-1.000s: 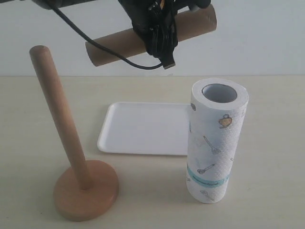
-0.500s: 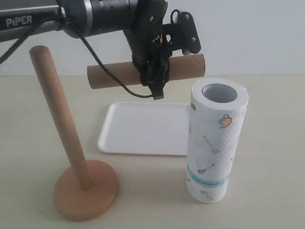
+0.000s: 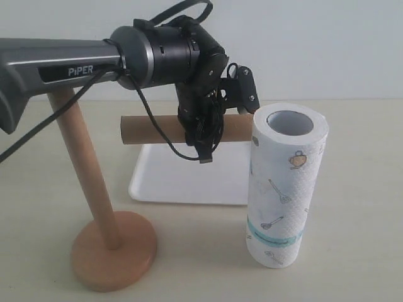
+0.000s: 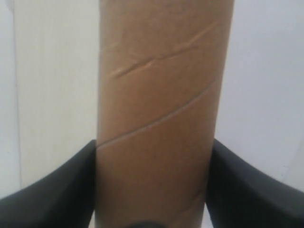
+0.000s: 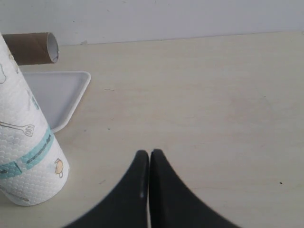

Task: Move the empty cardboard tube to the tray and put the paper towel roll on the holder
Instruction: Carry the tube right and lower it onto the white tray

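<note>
My left gripper (image 3: 203,129) is shut on the empty cardboard tube (image 3: 151,130), held level well above the white tray (image 3: 182,179). In the left wrist view the tube (image 4: 159,95) fills the frame between two black fingers (image 4: 57,190). The paper towel roll (image 3: 283,189) stands upright at the tray's right front corner, and it shows in the right wrist view (image 5: 23,142) too. The wooden holder (image 3: 94,207) stands at the front left with a bare post. My right gripper (image 5: 149,154) is shut and empty over bare table to the right of the roll.
The left arm (image 3: 75,66) reaches in from the left, crossing in front of the holder's post top. A cable (image 3: 157,135) hangs off the wrist near the tube. The tube's open end (image 5: 51,46) and tray corner (image 5: 71,90) show in the right wrist view.
The left arm has lowered the cardboard tube from high above the table to a lower height still well above the tray, and the tube has levelled out. The right gripper's earlier position is not shown.
</note>
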